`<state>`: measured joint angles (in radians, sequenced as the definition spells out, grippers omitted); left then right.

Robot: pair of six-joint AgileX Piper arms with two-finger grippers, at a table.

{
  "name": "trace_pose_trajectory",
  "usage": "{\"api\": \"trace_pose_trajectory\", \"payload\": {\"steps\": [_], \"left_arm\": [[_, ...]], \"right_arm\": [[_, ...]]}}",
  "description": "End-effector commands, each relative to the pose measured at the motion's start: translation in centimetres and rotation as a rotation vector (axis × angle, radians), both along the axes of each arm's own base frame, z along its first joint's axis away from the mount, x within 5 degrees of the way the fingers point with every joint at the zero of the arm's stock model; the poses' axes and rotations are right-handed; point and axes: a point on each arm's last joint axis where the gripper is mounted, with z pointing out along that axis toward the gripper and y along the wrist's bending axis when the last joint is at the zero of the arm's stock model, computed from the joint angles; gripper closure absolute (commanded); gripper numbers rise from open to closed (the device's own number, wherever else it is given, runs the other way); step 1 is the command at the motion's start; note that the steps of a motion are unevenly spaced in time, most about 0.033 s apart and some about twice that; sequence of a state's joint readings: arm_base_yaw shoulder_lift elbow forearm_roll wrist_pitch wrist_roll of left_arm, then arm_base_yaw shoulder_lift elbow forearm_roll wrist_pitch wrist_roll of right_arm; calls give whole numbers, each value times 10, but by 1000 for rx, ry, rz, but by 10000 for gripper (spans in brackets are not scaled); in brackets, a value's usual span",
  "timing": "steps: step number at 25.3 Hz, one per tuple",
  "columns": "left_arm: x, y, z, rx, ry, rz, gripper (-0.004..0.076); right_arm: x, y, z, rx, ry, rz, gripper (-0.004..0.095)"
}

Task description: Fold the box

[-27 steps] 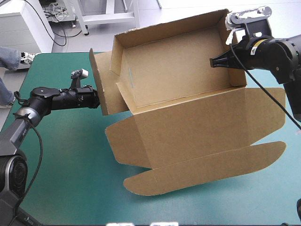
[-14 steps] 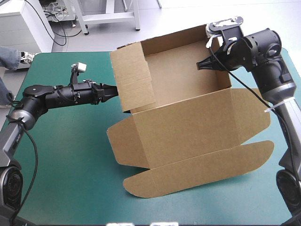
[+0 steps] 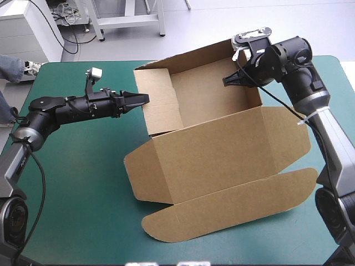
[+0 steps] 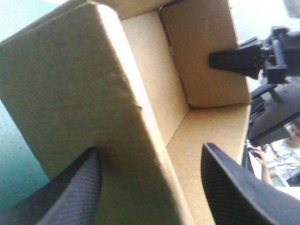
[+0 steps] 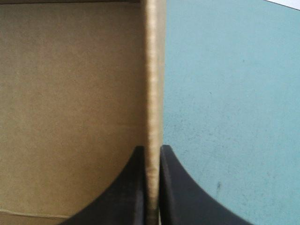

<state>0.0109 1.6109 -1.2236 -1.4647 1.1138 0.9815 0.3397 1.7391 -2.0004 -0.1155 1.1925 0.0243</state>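
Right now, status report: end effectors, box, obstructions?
Left end effector open, straddling a wall of the box. Right end effector shut on the opposite wall. Walls raised, lid open. No obstruction seen.

The box (image 5: 70, 93) wall between my right end effector's (image 5: 152, 149) fingers (image 5: 133, 187) hides their inner faces; the box overruns both wrist views.
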Motion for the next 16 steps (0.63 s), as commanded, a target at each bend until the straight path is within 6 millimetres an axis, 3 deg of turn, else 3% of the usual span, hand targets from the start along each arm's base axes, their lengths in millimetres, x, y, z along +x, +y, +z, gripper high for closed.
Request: {"api": "trace_pose_trajectory", "payload": {"steps": [1, 14, 16], "left_arm": [[-6, -14, 32, 60, -30, 24, 286], [-6, -36, 70, 528, 25, 219, 349], [-10, -41, 76, 682, 11, 284, 414]], "right_arm": [[-15, 5, 31, 64, -143, 38, 929], [-27, 42, 34, 137, -164, 99, 927], [-27, 46, 32, 168, -148, 89, 927]]}}
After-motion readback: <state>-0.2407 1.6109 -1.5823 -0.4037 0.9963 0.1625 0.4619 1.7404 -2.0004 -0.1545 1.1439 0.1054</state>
